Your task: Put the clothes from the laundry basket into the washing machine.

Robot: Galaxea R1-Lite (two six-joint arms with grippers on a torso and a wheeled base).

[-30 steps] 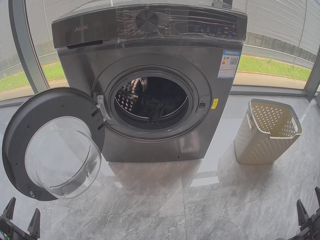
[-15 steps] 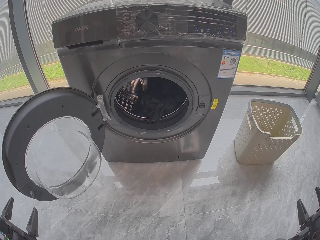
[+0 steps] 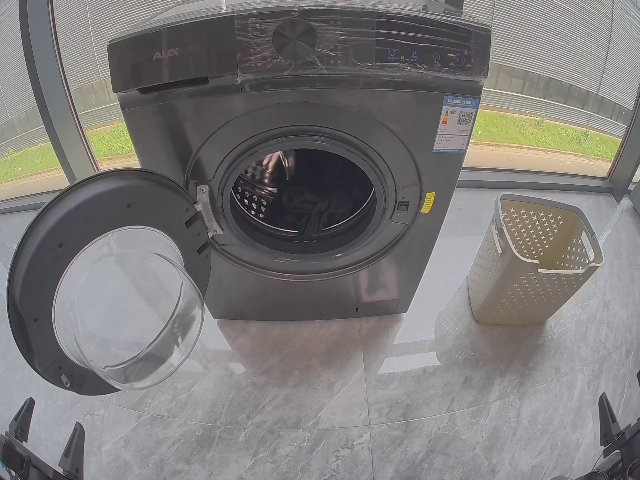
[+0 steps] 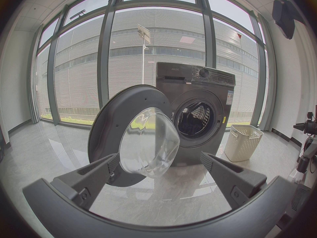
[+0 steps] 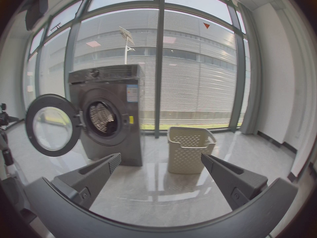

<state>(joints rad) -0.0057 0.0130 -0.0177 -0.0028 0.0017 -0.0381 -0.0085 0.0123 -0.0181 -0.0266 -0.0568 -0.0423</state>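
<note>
I see the grey front-loading washing machine [image 3: 307,105] on a pale stone floor [image 3: 373,395]. Its round door [image 3: 87,215] is swung wide open on the machine's left side as I face it. Dark clothes [image 3: 313,208] lie inside the machine's drum. The cream laundry basket [image 3: 507,288] stands upright near the machine's right side, not touching it. My left gripper [image 4: 158,156] and right gripper [image 5: 160,156] hang low, well in front of the machine, fingers spread apart, holding nothing.

One washing machine [image 3: 427,261], one laundry basket [image 3: 507,288], two hands: left hand [image 4: 159,156], right hand [image 5: 160,156].
</note>
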